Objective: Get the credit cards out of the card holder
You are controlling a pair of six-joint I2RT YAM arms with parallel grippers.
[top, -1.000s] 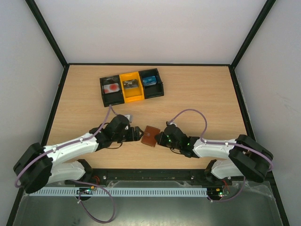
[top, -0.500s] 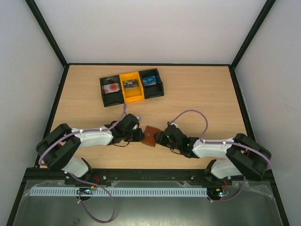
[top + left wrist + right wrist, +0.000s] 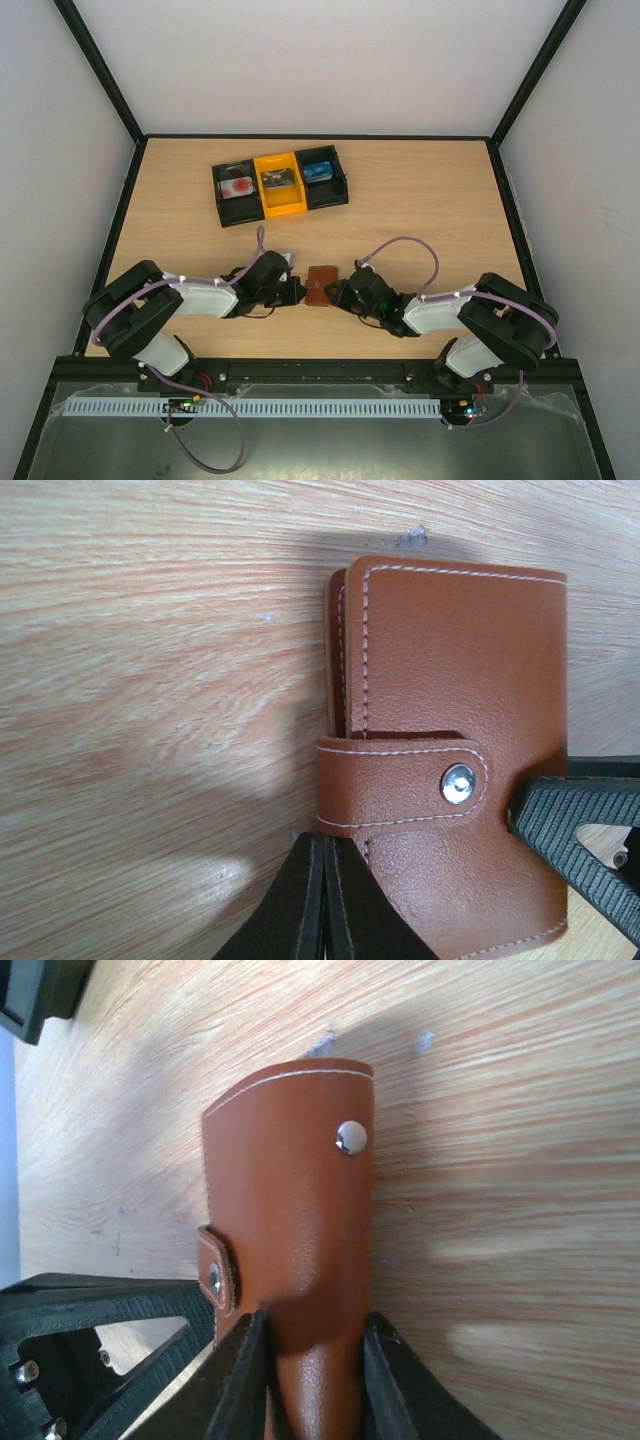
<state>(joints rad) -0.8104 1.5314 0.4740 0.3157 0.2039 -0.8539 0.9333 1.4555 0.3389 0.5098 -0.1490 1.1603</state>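
While the card holder (image 3: 321,285) is clamped from 3 o'clock by the right claw (image 3: 315,1345), the left claw (image 3: 325,880), pressed together, is set against its 9 o'clock edge.

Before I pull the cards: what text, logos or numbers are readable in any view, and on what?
On the reddish-brown leather card holder: none, only white stitching and a metal snap.
On the black-and-yellow three-bin tray: none on the tray itself; the small items in its bins show markings too small to read.
Elsewhere: no readable text in any view.
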